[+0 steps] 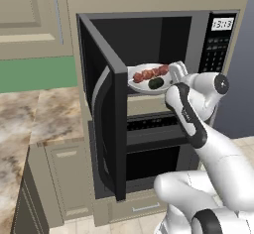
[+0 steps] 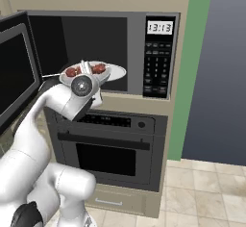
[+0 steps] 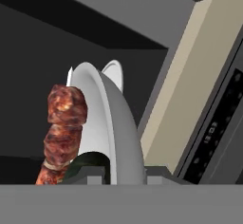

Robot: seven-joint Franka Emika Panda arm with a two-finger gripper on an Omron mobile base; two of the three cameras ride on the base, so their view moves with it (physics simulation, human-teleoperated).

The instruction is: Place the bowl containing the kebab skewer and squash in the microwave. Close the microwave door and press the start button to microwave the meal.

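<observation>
The arm (image 1: 198, 124) reaches up and forward from the base to the microwave (image 1: 198, 29) mouth. Its gripper (image 3: 126, 173) has the jaws partly closed on the near rim of the bowl (image 3: 116, 123), one fingertip on each side of the rim wall; from the hand camera the bowl appears edge-on and rolled.

In both base views the bowl (image 1: 141, 85) sits roughly level, held in the air at the front of the opening, just above the cavity floor, with its far part past the threshold and its near rim at the gripper (image 1: 174, 75).

The skewer (image 1: 149, 73) lies across the bowl with its long axis along the bowl's width, roughly parallel to the microwave front; the meat chunks run along it, and the bare stick end (image 2: 50, 75) juts past the rim toward the door side. In the hand view the meat (image 3: 64, 123) runs away from the fingertips. The squash (image 1: 156, 83) lies in the bowl just beside the skewer, on its near side.

The door (image 1: 106, 114) stands wide open, swung out to the left, handle (image 1: 96, 119) upright on its outer face. Beyond, the cavity (image 2: 91, 38) is dark, and the keypad (image 2: 157, 67) and clock (image 2: 159, 27) are on the right. The oven (image 2: 113, 154) sits below.
</observation>
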